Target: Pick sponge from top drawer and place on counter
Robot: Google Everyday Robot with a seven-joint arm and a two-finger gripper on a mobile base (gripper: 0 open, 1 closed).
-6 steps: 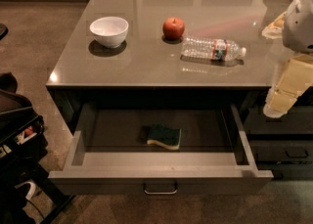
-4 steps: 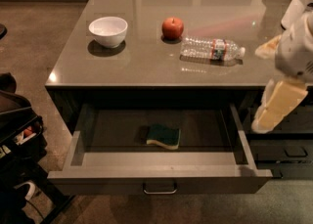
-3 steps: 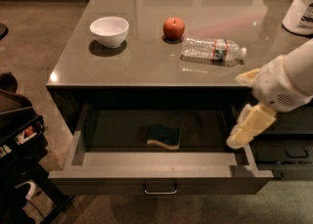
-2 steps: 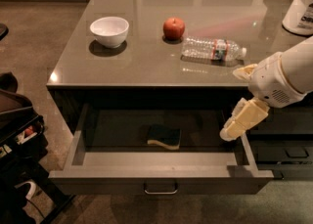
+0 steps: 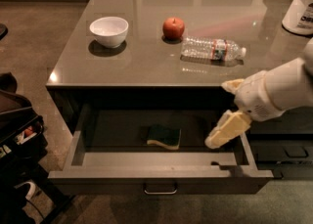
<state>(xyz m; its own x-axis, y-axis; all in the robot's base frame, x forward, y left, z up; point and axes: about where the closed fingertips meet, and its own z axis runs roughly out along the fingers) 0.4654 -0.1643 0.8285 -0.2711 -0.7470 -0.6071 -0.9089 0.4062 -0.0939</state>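
Note:
The top drawer (image 5: 161, 175) stands pulled out below the counter (image 5: 146, 61). The sponge (image 5: 164, 136), dark green over yellow foam, lies flat on the drawer floor near its middle. My gripper (image 5: 222, 132), with pale yellow fingers, hangs over the right part of the open drawer, to the right of the sponge and apart from it. The white arm reaches in from the right edge.
On the counter stand a white bowl (image 5: 109, 31), a red apple (image 5: 173, 28), a clear plastic bottle (image 5: 212, 50) lying on its side and a white tub (image 5: 299, 9) at the far right. Dark lower drawers (image 5: 286, 152) are at the right. Dark gear (image 5: 17, 135) stands at the left.
My arm has come down and leftwards from beside the counter's right edge, bringing the gripper over the right part of the open drawer, closer to the sponge. The sponge has not moved.

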